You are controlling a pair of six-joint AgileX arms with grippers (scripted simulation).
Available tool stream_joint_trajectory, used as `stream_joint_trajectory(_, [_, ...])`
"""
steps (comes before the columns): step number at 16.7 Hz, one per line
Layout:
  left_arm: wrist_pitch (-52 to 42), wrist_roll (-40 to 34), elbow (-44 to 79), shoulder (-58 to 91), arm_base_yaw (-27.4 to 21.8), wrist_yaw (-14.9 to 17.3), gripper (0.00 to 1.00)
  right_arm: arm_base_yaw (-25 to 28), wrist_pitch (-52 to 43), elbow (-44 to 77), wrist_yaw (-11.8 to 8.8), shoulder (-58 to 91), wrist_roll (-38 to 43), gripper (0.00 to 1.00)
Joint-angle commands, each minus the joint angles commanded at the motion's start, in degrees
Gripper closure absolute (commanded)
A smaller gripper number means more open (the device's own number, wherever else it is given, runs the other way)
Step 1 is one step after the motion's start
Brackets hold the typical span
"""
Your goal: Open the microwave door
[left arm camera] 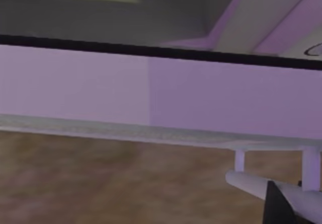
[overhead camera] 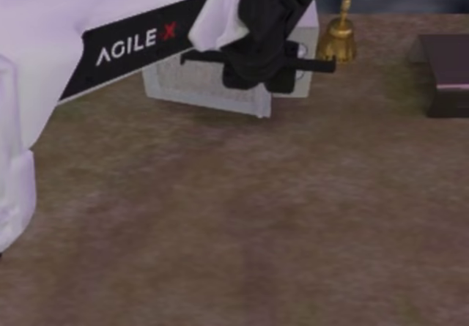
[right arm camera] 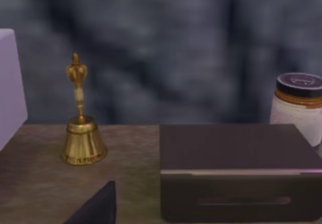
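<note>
Your left gripper (overhead camera: 275, 62) sat at the microwave door (overhead camera: 209, 88); I could not tell whether it gripped the handle (left arm camera: 274, 188). A loose hold could have slipped off mid-swing.

Beside the matt black left end effector (overhead camera: 258, 61), a glossy brass-like bell (overhead camera: 339, 29) stood on the rough, matt brown desk (overhead camera: 234, 216).

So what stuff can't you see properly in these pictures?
- Microwave, top view: mostly hidden under the left arm and left gripper.
- Microwave door: how far open it is, unclear.
- Door handle, left wrist view: cut off by the picture's edge.
- Right gripper: only a dark tip shows, right wrist view.
- Jar: cut off by the edge, behind the dark box.
</note>
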Motion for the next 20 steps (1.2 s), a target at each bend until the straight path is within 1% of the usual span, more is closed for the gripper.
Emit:
stream_joint_trajectory(9, [0.0,0.0,0.0,0.0,0.0,0.0,1.0,0.0,0.0,0.0,0.0,0.0,0.0,0.0])
stream_joint_trajectory(10, [0.1,-0.3,0.2,0.1,-0.5,0.4,1.0,0.0,0.0,0.0,0.0,0.0,0.0,0.0])
stream_joint_trajectory(15, [1.8,2.2,-3.4,-2.1,0.2,1.1,1.0,0.0,0.0,0.0,0.0,0.0,0.0,0.0])
stream_joint_trajectory(20, [2.0,2.5,-3.8,-2.4,0.2,1.2,1.0,0.0,0.0,0.0,0.0,0.0,0.0,0.0])
